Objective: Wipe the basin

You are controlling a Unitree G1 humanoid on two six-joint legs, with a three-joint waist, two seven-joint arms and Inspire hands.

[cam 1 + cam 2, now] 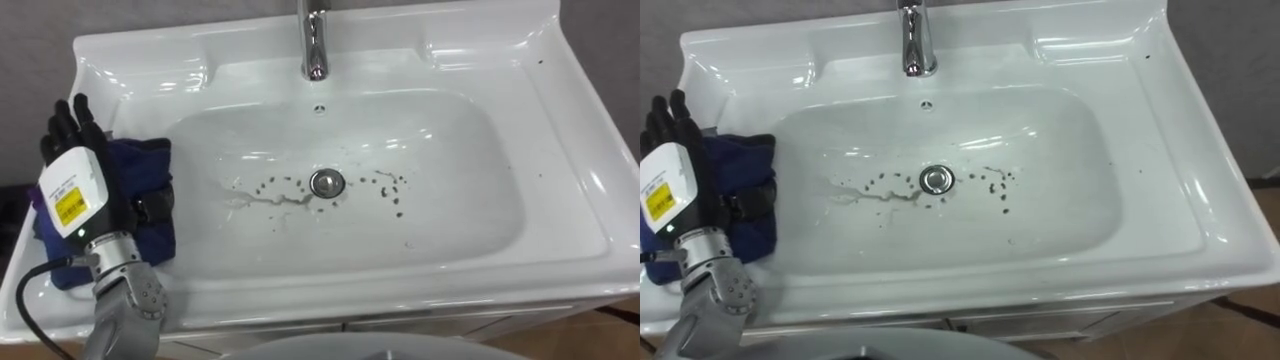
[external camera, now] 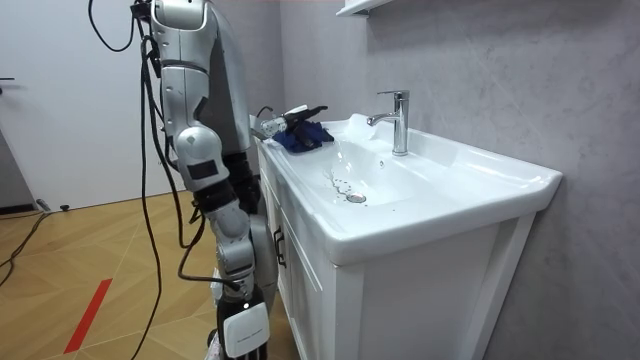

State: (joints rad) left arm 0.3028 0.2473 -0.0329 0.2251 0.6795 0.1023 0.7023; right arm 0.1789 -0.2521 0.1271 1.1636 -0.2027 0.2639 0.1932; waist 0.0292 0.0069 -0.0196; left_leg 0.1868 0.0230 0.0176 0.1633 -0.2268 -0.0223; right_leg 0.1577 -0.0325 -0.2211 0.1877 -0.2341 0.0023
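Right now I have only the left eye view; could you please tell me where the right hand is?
Observer: The right hand hangs low beside the cabinet front.
Operator: Thank you. Where does the robot stand?
Observer: Upright before the cabinet, at the end where the cloth lies under the left hand.
Operator: Is anything on the floor near it?
Observer: A red strip lies behind the robot, towards the room view's left.
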